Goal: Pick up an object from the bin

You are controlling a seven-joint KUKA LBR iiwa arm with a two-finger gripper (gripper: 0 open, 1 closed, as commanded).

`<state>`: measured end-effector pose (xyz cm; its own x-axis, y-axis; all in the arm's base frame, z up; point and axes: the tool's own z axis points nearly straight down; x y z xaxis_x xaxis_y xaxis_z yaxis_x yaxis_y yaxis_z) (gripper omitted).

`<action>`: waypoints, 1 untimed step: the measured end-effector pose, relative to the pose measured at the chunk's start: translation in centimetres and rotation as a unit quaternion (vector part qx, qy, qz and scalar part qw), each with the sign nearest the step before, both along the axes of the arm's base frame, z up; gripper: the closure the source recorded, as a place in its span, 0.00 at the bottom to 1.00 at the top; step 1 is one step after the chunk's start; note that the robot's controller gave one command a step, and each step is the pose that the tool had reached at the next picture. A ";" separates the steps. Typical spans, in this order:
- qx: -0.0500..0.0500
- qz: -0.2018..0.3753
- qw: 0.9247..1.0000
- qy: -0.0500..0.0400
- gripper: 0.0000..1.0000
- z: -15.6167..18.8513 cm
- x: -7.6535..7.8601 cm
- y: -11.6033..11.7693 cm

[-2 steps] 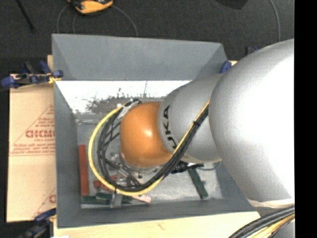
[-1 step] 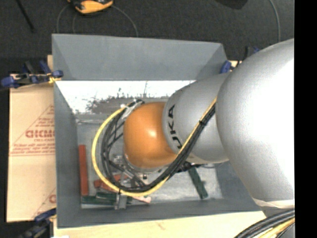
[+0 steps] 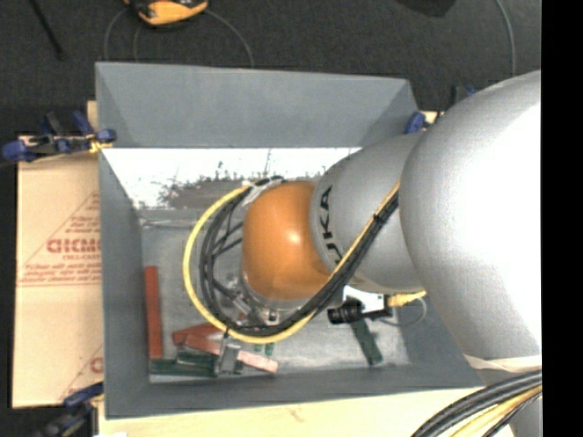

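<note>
Several small items lie along the near edge of the grey metal bin's (image 3: 118,271) floor. The arm (image 3: 455,208) enters from the right and reaches down into the bin. Its orange cover (image 3: 282,244) sits over the middle of the floor, with black and yellow cables (image 3: 205,262) looped round its left side.

The lower end of the wrist hangs just above a small cluster in the near-left corner:
- a short red piece (image 3: 193,338), lying flat;
- a pink piece (image 3: 257,363), just right of it and nearer the front wall;
- a dark green piece (image 3: 182,365), along the front wall below the red one.

These three lie close together, partly overlapped by the cable loop. A long red-brown stick (image 3: 152,312) lies lengthwise against the left wall, just beside the cluster. A dark green strip (image 3: 368,342) lies well apart, on the right side of the floor under the arm.

The jaws are hidden beneath the cover and cables. I cannot tell whether they are apart or together, and no item is seen between them.
</note>
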<state>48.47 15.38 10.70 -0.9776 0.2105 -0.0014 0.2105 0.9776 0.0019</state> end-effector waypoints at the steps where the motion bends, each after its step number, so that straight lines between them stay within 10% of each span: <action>1: -0.001 0.035 0.999 -0.001 0.00 -3.7 0.5 -1.3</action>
<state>49.02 14.13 7.02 -0.9898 0.1424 -0.0046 0.1424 0.9898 0.0007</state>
